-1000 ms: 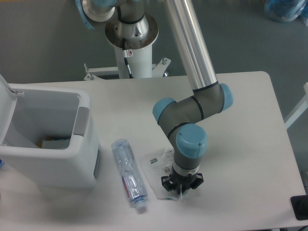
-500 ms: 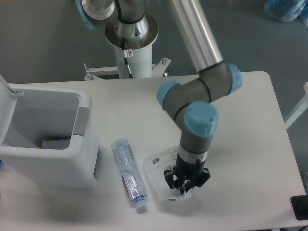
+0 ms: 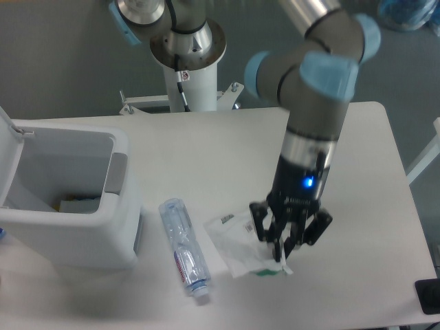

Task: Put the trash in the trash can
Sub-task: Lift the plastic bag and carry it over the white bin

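Note:
The trash is two items. A crushed clear plastic bottle lies on the white table, its white cap pointing toward the front edge. A flat clear plastic bag with printed labels hangs to its right, pinched at its right edge by my gripper, which is shut on it and raised off the table. The trash can, a white bin with a grey side panel, stands at the left with its lid swung open. The bottle lies between the bin and the gripper.
Some items lie at the bottom of the bin. The arm's pedestal stands behind the table's far edge. A black object sits at the front right corner. A blue bundle lies on the floor at the top right.
The arm has risen and shifted a little to the right. The bag has come up off the table with the gripper. The bottle and the bin have stayed put.

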Robot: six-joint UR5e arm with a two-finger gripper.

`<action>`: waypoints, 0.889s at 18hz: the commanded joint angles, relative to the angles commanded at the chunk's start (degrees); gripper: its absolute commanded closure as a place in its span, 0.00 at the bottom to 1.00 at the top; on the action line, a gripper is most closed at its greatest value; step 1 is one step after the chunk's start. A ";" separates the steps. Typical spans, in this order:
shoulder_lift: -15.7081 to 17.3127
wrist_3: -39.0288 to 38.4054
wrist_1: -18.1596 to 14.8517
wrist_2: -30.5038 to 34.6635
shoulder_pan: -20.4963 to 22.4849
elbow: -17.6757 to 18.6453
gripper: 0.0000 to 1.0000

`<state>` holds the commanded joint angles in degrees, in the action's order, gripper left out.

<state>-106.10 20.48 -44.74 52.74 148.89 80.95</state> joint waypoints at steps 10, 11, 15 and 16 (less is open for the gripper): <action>10.37 4.31 1.76 -3.96 -10.98 1.32 1.00; 10.99 4.13 1.76 -4.05 -11.77 1.49 1.00; 12.67 4.57 2.28 -3.96 -15.55 3.86 1.00; 12.67 4.66 3.24 -3.87 -16.78 5.00 1.00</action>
<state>-93.43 25.14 -41.49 48.87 132.11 85.95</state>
